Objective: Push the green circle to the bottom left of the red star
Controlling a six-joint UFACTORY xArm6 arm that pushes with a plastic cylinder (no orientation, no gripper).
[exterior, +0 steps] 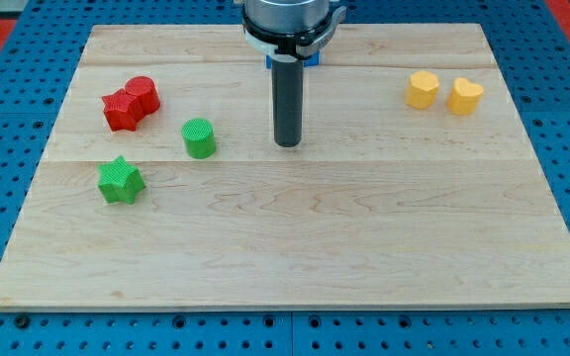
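The green ribbed cylinder, the green circle [199,137], sits on the pale wooden surface [295,237] to the view's right of and slightly below the red star-shaped block [121,110], which touches a red rounded block [142,94]. My tip [287,144] is well to the view's right of the circle, about level with it, not touching. I have no fingers, only the dark rod. The circle must travel leftward and down; a green star block [120,180] already sits below the red star, close to the goal.

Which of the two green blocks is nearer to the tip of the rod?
The green circle, just to the view's left of my tip. The green star lies farther to the view's left and lower, below the red blocks.
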